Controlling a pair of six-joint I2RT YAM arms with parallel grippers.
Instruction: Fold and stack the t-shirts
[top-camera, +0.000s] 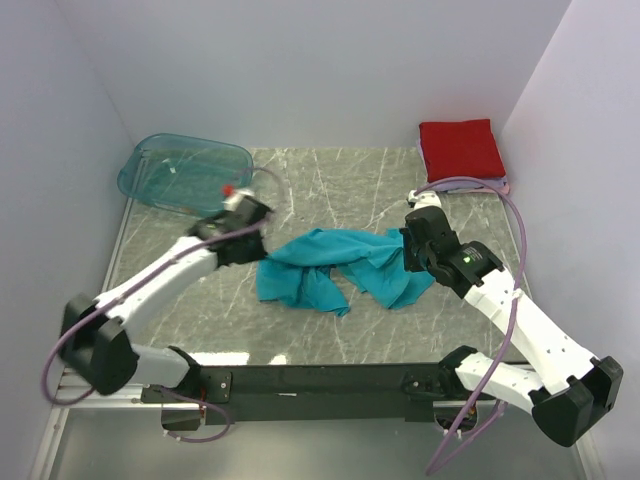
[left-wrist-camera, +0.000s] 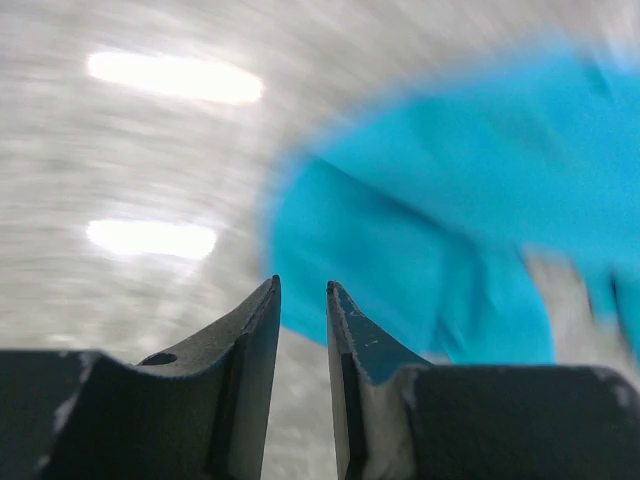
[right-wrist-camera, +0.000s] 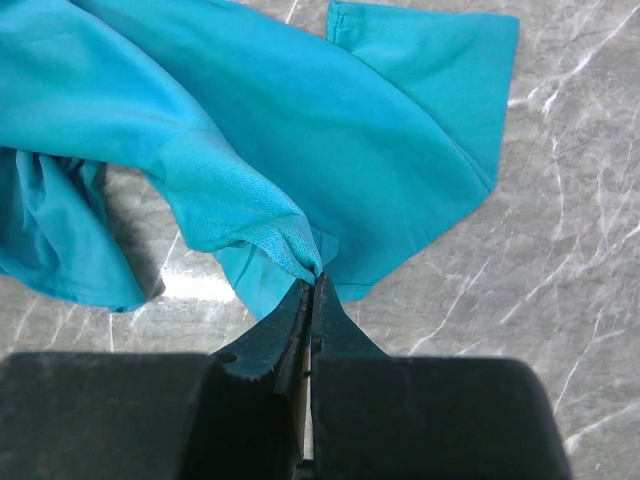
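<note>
one teal t-shirt (top-camera: 340, 268) is seen crumpled at the middle of the table (top-camera: 330, 185). a fold of it is pinched in the closed jaws of the right gripper (right-wrist-camera: 312, 288). the left gripper (left-wrist-camera: 303, 292) is held just beside the cloth, jaws narrowly apart and, so far as the blurred view allows, empty. the fabric is judged light and limp; a hem or shoulder seam is best taken.

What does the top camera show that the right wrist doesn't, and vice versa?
Only the top view: the plastic tub, the red folded shirt at the far right corner, and the left gripper near the teal shirt. Only the right wrist: the right gripper shut on a bunched fold of it. Both: the crumpled teal shirt on the marble table.
</note>
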